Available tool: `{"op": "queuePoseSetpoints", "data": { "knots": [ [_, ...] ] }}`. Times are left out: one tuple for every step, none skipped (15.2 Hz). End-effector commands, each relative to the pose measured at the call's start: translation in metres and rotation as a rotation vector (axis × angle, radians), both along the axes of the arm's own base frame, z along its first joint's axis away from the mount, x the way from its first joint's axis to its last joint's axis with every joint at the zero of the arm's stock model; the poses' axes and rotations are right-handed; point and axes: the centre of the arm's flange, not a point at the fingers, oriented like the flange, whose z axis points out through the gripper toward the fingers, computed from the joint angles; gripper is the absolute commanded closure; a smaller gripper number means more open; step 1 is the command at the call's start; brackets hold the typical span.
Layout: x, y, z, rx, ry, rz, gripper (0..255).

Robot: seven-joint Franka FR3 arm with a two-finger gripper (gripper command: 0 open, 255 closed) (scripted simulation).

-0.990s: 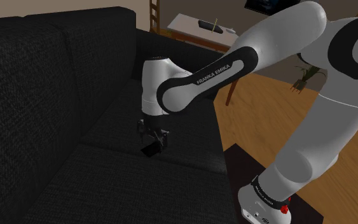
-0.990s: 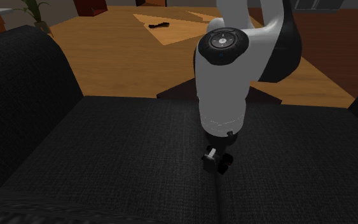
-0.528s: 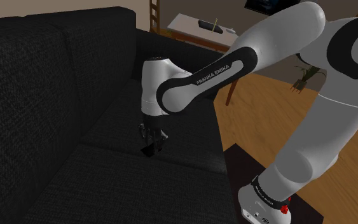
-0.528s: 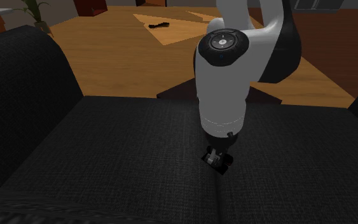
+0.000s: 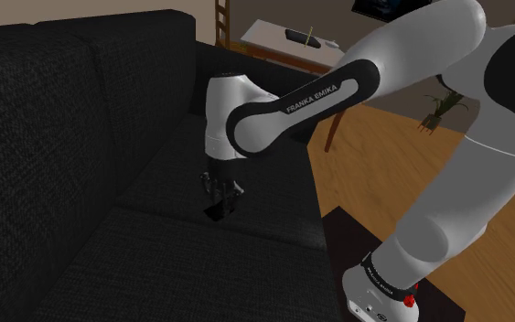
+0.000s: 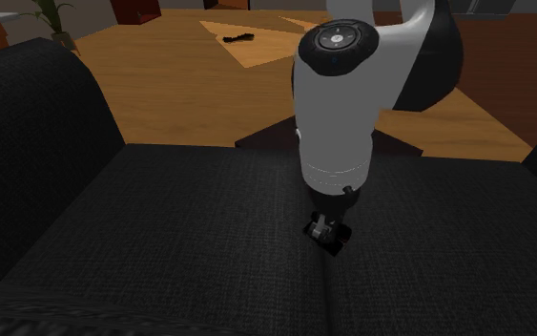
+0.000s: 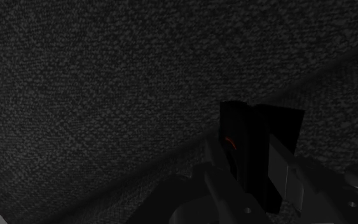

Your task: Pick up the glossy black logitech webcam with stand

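The webcam (image 7: 255, 149) stands upright between the gripper (image 7: 252, 168) fingers (image 7: 284, 177), whose grey inner pads press against its two sides, so the pincer is closed down to the width of the webcam and has hold of it. The webcam is a narrow black slab with flat faces and sharp corners. Its front face is the darkest, a slightly paler black panel sits just behind it, and a thin curved red mark shows on its side close to one finger. Just beyond it lies the coarse black weave of the sofa (image 5: 81, 137) seat, crossed by the seam (image 6: 331, 296) between two cushions. In the second exterior view the webcam (image 6: 334, 239) sits at the gripper (image 6: 326, 229) tips right over that seam, at or just above the fabric; whether it is clear of the cushion cannot be told. The white arm (image 5: 273, 114) comes down to it from above, wrist pointing straight at the seat. Farther off, the sofa back rises at the shoulder view's left, a wooden floor (image 5: 402, 183) spreads beyond the seat edge, and a pale table (image 5: 278, 38) and a potted plant (image 5: 443, 105) stand at the far side.
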Motion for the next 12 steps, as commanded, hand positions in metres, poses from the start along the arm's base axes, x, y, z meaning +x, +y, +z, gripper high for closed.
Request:
{"op": "queuePoseSetpoints", "data": {
  "knots": [
    [0.000, 0.000, 0.012, 0.000, 0.000, 0.000, 255],
    [0.000, 0.000, 0.017, 0.000, 0.000, 0.000, 255],
    [0.000, 0.000, 0.022, 0.000, 0.000, 0.000, 255],
    [0.000, 0.000, 0.027, 0.000, 0.000, 0.000, 255],
    [0.000, 0.000, 0.033, 0.000, 0.000, 0.000, 255],
    [0.000, 0.000, 0.038, 0.000, 0.000, 0.000, 255],
    [0.000, 0.000, 0.043, 0.000, 0.000, 0.000, 255],
    [0.000, 0.000, 0.049, 0.000, 0.000, 0.000, 255],
    [0.000, 0.000, 0.054, 0.000, 0.000, 0.000, 255],
    [0.000, 0.000, 0.059, 0.000, 0.000, 0.000, 255],
    [0.000, 0.000, 0.060, 0.000, 0.000, 0.000, 255],
    [0.000, 0.000, 0.060, 0.000, 0.000, 0.000, 255]
  ]
}}
